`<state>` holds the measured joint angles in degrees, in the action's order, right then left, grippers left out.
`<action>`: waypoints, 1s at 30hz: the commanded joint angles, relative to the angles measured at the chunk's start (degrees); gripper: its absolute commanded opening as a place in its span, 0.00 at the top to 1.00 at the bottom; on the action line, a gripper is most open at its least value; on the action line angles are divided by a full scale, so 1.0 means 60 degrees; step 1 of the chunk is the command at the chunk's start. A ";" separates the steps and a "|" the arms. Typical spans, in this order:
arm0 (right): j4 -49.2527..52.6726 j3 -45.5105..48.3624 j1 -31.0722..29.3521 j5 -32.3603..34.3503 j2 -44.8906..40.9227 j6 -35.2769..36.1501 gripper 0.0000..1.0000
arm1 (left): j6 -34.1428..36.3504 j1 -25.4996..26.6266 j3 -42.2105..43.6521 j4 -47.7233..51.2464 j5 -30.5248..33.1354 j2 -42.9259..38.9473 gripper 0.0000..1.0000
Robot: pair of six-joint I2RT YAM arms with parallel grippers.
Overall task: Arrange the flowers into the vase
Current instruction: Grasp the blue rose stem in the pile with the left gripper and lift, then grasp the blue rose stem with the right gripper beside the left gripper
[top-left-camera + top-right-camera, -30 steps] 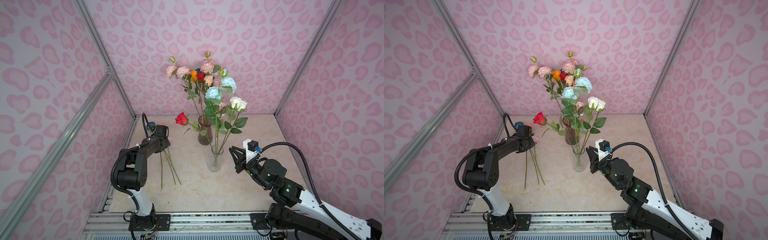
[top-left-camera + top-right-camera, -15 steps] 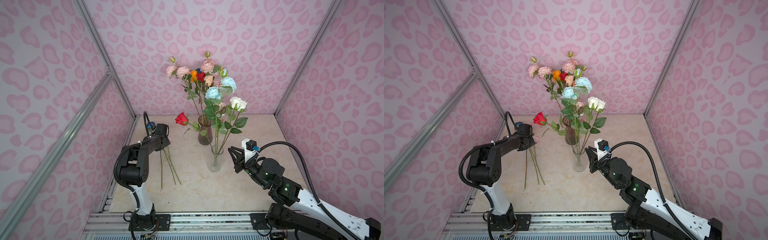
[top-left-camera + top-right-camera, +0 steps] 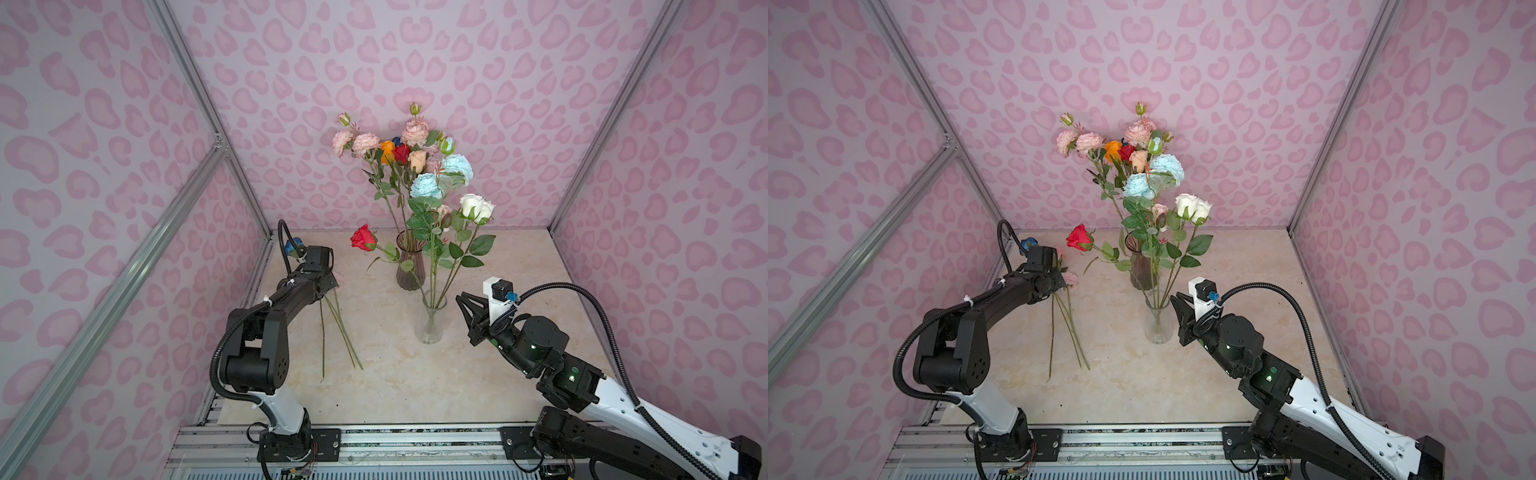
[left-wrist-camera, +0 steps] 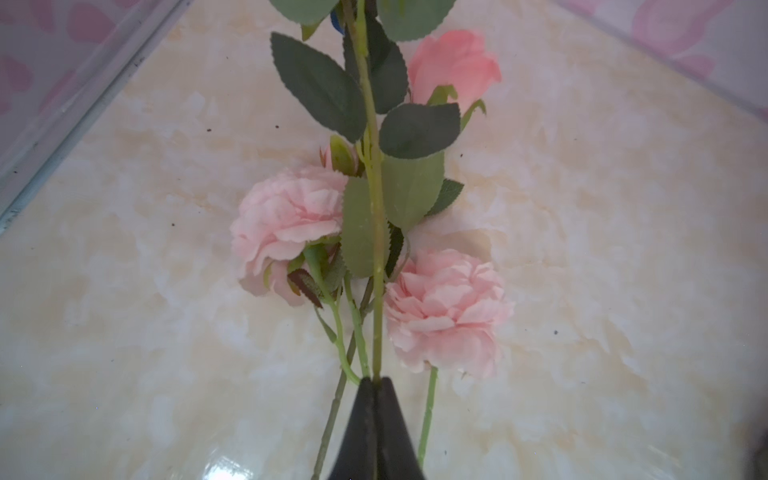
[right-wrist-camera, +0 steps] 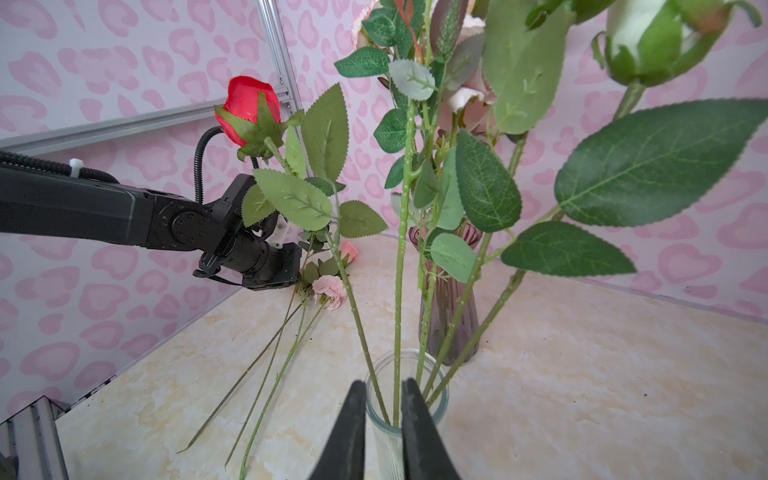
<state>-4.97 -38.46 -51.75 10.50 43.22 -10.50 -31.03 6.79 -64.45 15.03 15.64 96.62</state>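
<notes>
Several flowers lie on the table at the left, their stems [image 3: 340, 328] [image 3: 1071, 328] fanning toward the front and their pale pink heads [image 4: 286, 224] [image 4: 449, 307] flat on the surface. My left gripper [image 4: 377, 380] [image 3: 328, 286] is shut on one leafy green stem [image 4: 376, 291]; that stem's head is cut off by the frame edge. The clear glass vase [image 3: 430, 324] [image 3: 1158, 324] [image 5: 386, 432] holds a red rose [image 3: 363, 237] [image 5: 247, 108] and white roses [image 3: 476, 208]. My right gripper [image 3: 460, 297] [image 5: 383, 384] hovers just right of its rim, narrowly open with nothing held.
A dark ribbed vase [image 3: 409, 266] [image 3: 1142, 270] [image 5: 449, 316] behind the clear one carries a tall bunch of pink, orange, red and peach flowers [image 3: 415, 153]. Pink patterned walls with metal frame posts [image 3: 245, 174] close in the back and sides. Large leaves [image 5: 648, 166] hang near the right wrist camera.
My left gripper has closed on the stem and its wrist has shifted slightly toward the back. The right arm has barely moved.
</notes>
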 commanded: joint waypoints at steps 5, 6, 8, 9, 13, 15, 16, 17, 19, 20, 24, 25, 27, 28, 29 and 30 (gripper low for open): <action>-0.0363 -0.0160 -0.0004 -0.0201 0.0054 -0.0066 0.82 | 0.0072 0.0276 0.0297 -0.0087 -0.0083 -0.1690 0.97; -0.0358 -0.0205 0.0004 -0.0230 0.0074 -0.0079 0.82 | 0.0084 0.0337 0.0318 -0.0054 -0.0126 -0.1963 0.97; -0.0239 -0.0395 -0.0007 -0.0352 0.0149 -0.0103 0.82 | 0.0170 0.0531 0.0389 -0.0091 -0.0158 -0.2715 0.97; -0.0187 -0.0472 -0.0012 -0.0392 0.0165 -0.0110 0.82 | 0.0215 0.0616 0.0442 -0.0122 -0.0155 -0.3028 0.97; -0.0032 -0.0816 -0.0007 -0.0662 0.0216 -0.0268 0.82 | 0.0436 0.0966 0.0727 -0.0370 -0.0193 -0.4880 0.97; 0.0112 -0.1057 -0.0016 -0.0891 0.0274 -0.0317 0.81 | 0.0599 0.1053 0.1041 -0.0772 -0.0419 -0.5859 0.97; 0.0224 -0.1203 -0.0018 -0.1028 0.0306 -0.0328 0.80 | 0.0735 0.1127 0.1270 -0.1065 -0.0530 -0.6400 0.97; 0.0312 -0.1344 -0.0026 -0.1122 0.0361 -0.0322 0.80 | 0.0935 0.1178 0.1424 -0.1308 -0.0755 -0.6837 0.97; 0.0340 -0.1529 -0.0118 -0.1182 0.0408 -0.0358 0.80 | 0.1340 0.1272 0.1713 -0.1744 -0.1409 -0.7745 0.97; 0.0256 -0.1566 -0.0170 -0.1161 0.0412 -0.0398 0.80 | 0.1545 0.1299 0.1819 -0.1925 -0.1802 -0.8112 0.97; 0.0253 -0.2089 -0.0505 -0.1225 0.0746 -0.0361 0.80 | 0.1961 0.1349 0.2207 -0.2746 -0.3782 -0.9519 0.97; 0.0293 -0.2290 -0.0644 -0.1213 0.0899 -0.0282 0.80 | 0.1977 0.1360 0.2180 -0.2871 -0.4226 -0.9756 0.97; 0.0401 -0.2707 -0.0919 -0.1283 0.1236 -0.0083 0.79 | 0.2000 0.1373 0.2044 -0.3042 -0.4958 -1.0051 0.97; 0.0426 -0.2920 -0.1108 -0.1390 0.1446 0.0043 0.78 | 0.1958 0.1374 0.1940 -0.3108 -0.5303 -1.0144 0.97; 0.0468 -0.3136 -0.1229 -0.1468 0.1613 0.0130 0.77 | 0.1914 0.1392 0.1855 -0.3191 -0.5587 -1.0191 0.97; 0.0523 -0.3380 -0.1389 -0.1595 0.1861 0.0234 0.75 | 0.1812 0.1388 0.1749 -0.3300 -0.6012 -1.0221 0.97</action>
<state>-2.52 -56.77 -58.76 2.92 52.47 -11.25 -20.56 15.11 -52.71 0.08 -10.85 35.81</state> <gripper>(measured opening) 0.245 0.051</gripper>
